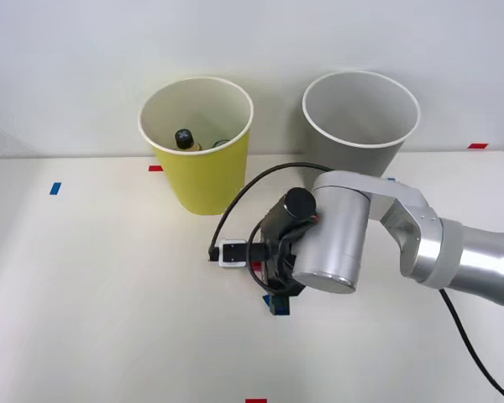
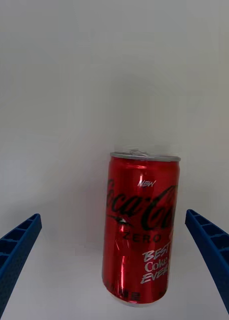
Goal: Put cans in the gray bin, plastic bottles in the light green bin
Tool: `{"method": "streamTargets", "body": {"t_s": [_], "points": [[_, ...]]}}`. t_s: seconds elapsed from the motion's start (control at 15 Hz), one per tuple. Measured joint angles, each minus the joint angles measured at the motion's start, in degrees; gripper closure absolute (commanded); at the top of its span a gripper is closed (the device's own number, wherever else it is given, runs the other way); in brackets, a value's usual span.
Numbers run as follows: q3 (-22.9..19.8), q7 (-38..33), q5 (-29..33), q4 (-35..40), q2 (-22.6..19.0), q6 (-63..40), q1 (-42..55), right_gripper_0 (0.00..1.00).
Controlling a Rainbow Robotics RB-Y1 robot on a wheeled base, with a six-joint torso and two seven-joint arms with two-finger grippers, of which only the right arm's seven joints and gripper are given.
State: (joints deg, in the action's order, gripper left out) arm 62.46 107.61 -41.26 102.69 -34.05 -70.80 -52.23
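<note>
One small red can (image 2: 140,227) lies between the open claw's (image 2: 114,265) fingers; it looks light, thin-walled and slippery, so the mid-body is probably the best place to hold.

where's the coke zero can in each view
Right wrist view: the Coke Zero can lies on its side between the open claw's blue ribbed fingers, touching neither.
Front view: mostly hidden under the right arm's wrist, on the white table in front of the yellow-green bin; perhaps a red sliver shows.
Shared landmark: the blue fingers.
</note>
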Motion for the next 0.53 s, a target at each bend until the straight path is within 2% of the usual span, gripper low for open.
{"method": "streamTargets", "body": {"t_s": [0.27,0.53], "points": [[-1.2,0.6,-0.6,-5.2,2.9,-0.8,-0.9,0.00],[-1.5,1.9,-2.0,-5.9,3.4,-0.8,-1.2,0.00]]}}
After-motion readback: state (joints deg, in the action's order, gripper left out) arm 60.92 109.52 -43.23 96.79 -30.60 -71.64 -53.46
